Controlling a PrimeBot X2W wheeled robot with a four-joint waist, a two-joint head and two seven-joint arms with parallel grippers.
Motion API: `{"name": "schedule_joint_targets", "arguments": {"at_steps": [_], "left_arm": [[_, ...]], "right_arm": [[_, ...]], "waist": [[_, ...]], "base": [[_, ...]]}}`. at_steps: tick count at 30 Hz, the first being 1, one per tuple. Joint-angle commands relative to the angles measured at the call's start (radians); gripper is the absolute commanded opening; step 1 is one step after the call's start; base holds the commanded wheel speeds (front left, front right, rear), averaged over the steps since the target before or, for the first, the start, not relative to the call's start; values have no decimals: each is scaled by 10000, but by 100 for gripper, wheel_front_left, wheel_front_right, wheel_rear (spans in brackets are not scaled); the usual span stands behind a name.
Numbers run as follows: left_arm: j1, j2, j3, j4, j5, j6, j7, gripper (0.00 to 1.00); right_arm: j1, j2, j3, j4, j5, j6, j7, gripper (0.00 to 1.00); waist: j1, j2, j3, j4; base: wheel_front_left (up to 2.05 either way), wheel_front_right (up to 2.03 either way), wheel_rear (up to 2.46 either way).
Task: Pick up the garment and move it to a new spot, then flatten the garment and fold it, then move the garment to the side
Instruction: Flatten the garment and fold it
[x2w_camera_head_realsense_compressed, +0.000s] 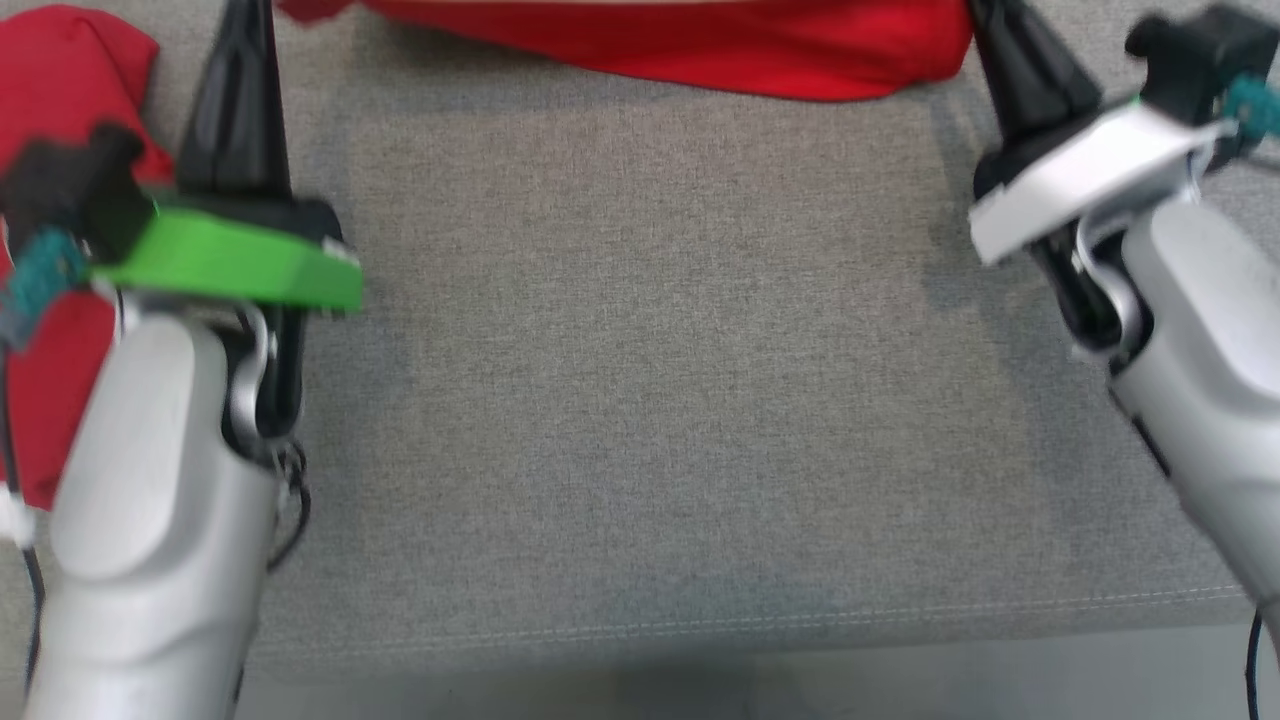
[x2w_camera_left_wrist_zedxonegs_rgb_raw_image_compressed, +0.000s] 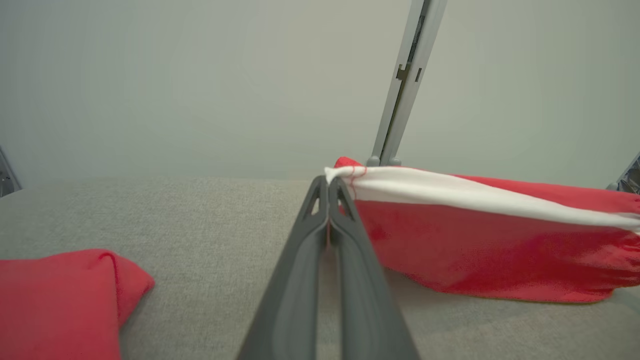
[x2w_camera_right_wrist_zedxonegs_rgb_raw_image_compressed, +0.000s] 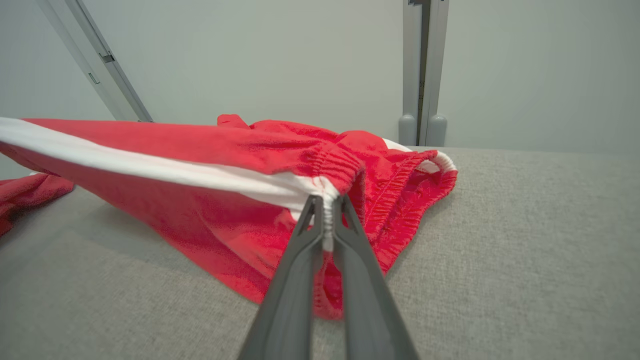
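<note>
**Red shorts held taut between two closed grippers over a grey fabric surface**

We see the red shorts (x2w_camera_right_wrist_zedxonegs_rgb_raw_image_compressed: 200, 200) held up and stretched sideways between the left gripper (x2w_camera_left_wrist_zedxonegs_rgb_raw_image_compressed: 328, 187) and the right gripper (x2w_camera_right_wrist_zedxonegs_rgb_raw_image_compressed: 327, 205). Their lower edge reaches the far part of the grey fabric surface (x2w_camera_head_realsense_compressed: 640, 400).

In the head view the top edge cuts the shorts off, leaving a red lower margin. Both sets of fingertips are cropped there too, and the view is blurred.

The left wrist view supplies what is cropped: the left gripper's fingers are pressed together on the shorts at one end of the white side stripe (x2w_camera_left_wrist_zedxonegs_rgb_raw_image_compressed: 475, 197).

The right wrist view shows the right gripper clamped on the gathered elastic waistband (x2w_camera_right_wrist_zedxonegs_rgb_raw_image_compressed: 340, 167) at the stripe's other end. The open waist hangs beyond the fingers and is partly hidden by them. We cannot tell how much cloth rests on the surface beneath the fold.

A second red cloth (x2w_camera_head_realsense_compressed: 60, 90) lies bunched at the robot's left, well apart from the shorts. The left arm and its green wrist plate (x2w_camera_head_realsense_compressed: 240, 265) partly hide it, and we cannot make out what kind of cloth it is.

Beyond the surface, an upright metal post (x2w_camera_right_wrist_zedxonegs_rgb_raw_image_compressed: 425, 65) and a slanted rail (x2w_camera_right_wrist_zedxonegs_rgb_raw_image_compressed: 95, 60) stand before a pale wall (x2w_camera_left_wrist_zedxonegs_rgb_raw_image_compressed: 200, 75).
</note>
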Motion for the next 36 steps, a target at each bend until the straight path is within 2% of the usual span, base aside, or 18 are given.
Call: {"name": "schedule_joint_targets", "arguments": {"at_steps": [1,7,13,16,25,30,36], "left_arm": [[623,35,100,-313,-11,108,-10,0],[3107,308,36,-1662,-208,473,407,0],[5148,383,-386,-2668,-473,724,1390,0],[6215,393,-686,-3027,-646,894,1998,0],[7650,236,-989,-3203,-1107,1225,2676,0],[8210,164,-1054,-3299,-1395,1381,2946,0],[8566,388,-912,-3535,-1527,1579,3190,0]], "right_arm": [[585,-88,12,-391,259,-15,-17,0],[2660,-556,338,-1550,1203,-17,-17,0],[4064,-674,446,-1347,1193,-15,-13,0],[4811,-505,388,-983,1013,-17,-11,0],[6274,-118,-31,-605,889,-15,-14,0],[7188,9,-423,-834,897,-15,7,0],[7902,176,-667,-1253,599,-15,350,0]], "waist": [[0,0,-272,-45],[0,0,-828,-205],[0,0,-1513,-289],[0,0,-2030,-309],[0,0,-2948,-168],[0,0,-3291,-155],[0,0,-3480,-280]], "base": [[0,0,0],[0,0,0],[0,0,0],[0,0,0],[0,0,0],[0,0,0],[0,0,0]]}}
